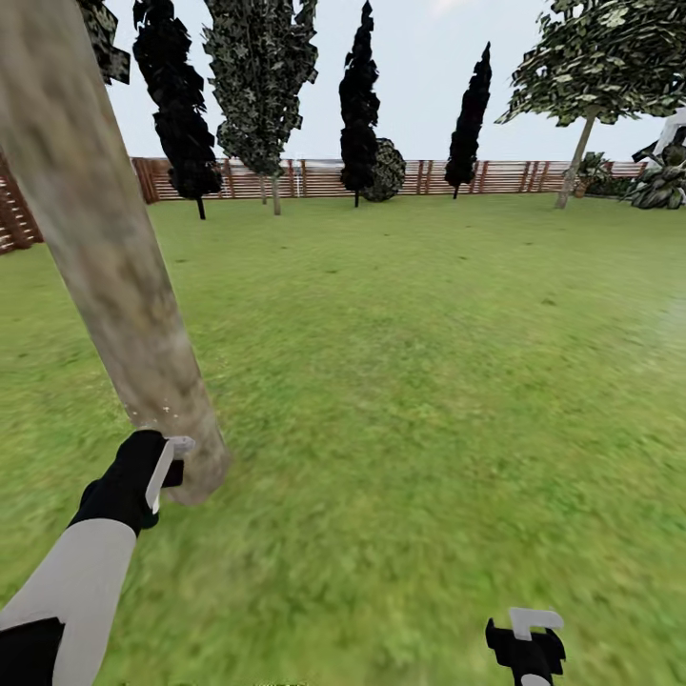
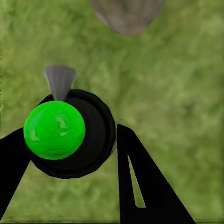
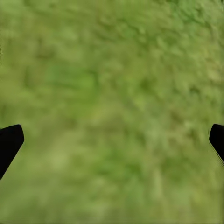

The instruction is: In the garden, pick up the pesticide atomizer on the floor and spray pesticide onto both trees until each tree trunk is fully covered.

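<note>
Free room and obstacles. The tree trunk (image 1: pixel 105 257), leaning and thick, stands at the near left and blocks passage there; its base meets the lawn (image 1: pixel 419 381) just beside the left gripper (image 1: pixel 171 462), which is closed around the pesticide atomizer (image 2: pixel 70 133). In the left wrist view the atomizer's nozzle points toward the trunk's foot (image 2: pixel 127 16), with only bare grass between them. To the right of the trunk the lawn lies open and unobstructed as far as the wooden fence (image 1: pixel 514 176). The right gripper (image 1: pixel 529 638), fingers spread wide, hangs over bare grass (image 3: pixel 112 112). The dark cone-shaped trees (image 1: pixel 359 105) and a second leafy tree (image 1: pixel 595 67) stand well apart, along the fence.
</note>
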